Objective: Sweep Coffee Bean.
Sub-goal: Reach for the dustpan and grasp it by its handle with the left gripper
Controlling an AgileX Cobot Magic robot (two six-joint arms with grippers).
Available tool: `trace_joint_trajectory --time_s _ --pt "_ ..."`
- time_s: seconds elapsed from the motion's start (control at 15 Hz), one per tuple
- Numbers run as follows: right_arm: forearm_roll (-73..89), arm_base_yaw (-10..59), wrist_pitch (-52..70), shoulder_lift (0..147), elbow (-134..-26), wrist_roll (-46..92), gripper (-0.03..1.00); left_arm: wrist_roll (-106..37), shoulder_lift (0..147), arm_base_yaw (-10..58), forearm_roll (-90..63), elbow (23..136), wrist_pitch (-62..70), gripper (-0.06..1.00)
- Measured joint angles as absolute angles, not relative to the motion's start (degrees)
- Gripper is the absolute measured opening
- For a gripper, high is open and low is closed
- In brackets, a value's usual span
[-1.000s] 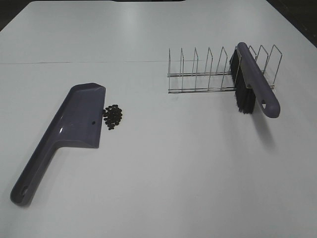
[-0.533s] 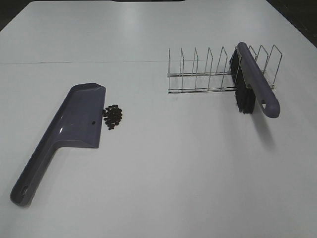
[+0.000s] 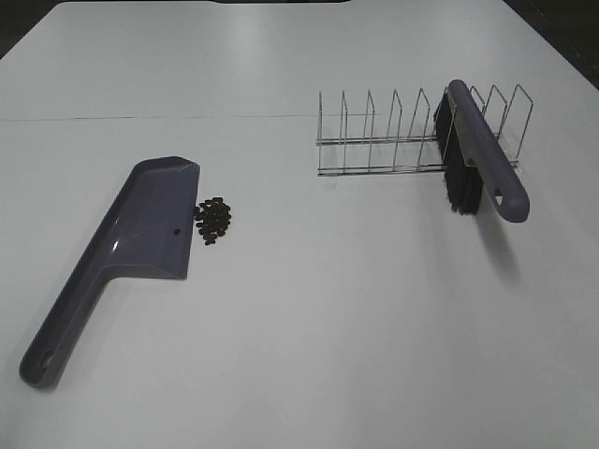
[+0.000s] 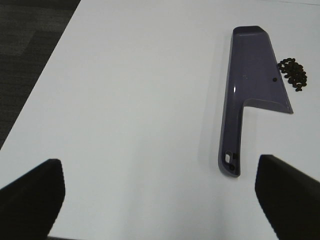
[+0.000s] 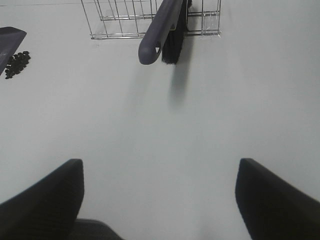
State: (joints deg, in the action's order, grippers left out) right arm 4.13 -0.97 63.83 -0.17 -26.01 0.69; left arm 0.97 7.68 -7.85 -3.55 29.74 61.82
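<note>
my left gripper (image 4: 159, 200) and right gripper (image 5: 160, 202) both spread wide, holding nothing, coffee beans (image 3: 213, 221) piled on table (image 3: 328, 309) just beside purple dustpan (image 3: 145, 224), brush (image 3: 487, 164) propped in wire rack (image 3: 374, 150)

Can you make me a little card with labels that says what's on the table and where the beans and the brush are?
Dustpan: purple, lying flat on the left of the white table
Coffee beans: small dark pile right next to the dustpan's blade edge
Brush: purple with black bristles, resting in the wire rack on the right
Left gripper: jaws wide apart, holding nothing, facing the dustpan's handle
Right gripper: jaws wide apart, holding nothing, facing the brush
Sweeping: not started yet
</note>
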Motion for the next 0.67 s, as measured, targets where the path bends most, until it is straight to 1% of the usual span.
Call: trace_joint_trajectory --time_s 0.33,0.47,0.67 --pt "4.13 -0.97 63.83 -0.17 -26.01 0.69 0.76 0.97 20.17 -7.85 -3.50 29.68 61.82 0.94" --pt "4.13 -0.97 63.83 -0.17 -26.01 0.69 0.76 0.97 30.65 -7.85 -3.50 29.68 61.71 0.94" --pt "4.13 -0.97 63.83 -0.17 -26.01 0.69 0.76 0.97 38.85 -7.85 -3.72 29.68 61.59 0.94"
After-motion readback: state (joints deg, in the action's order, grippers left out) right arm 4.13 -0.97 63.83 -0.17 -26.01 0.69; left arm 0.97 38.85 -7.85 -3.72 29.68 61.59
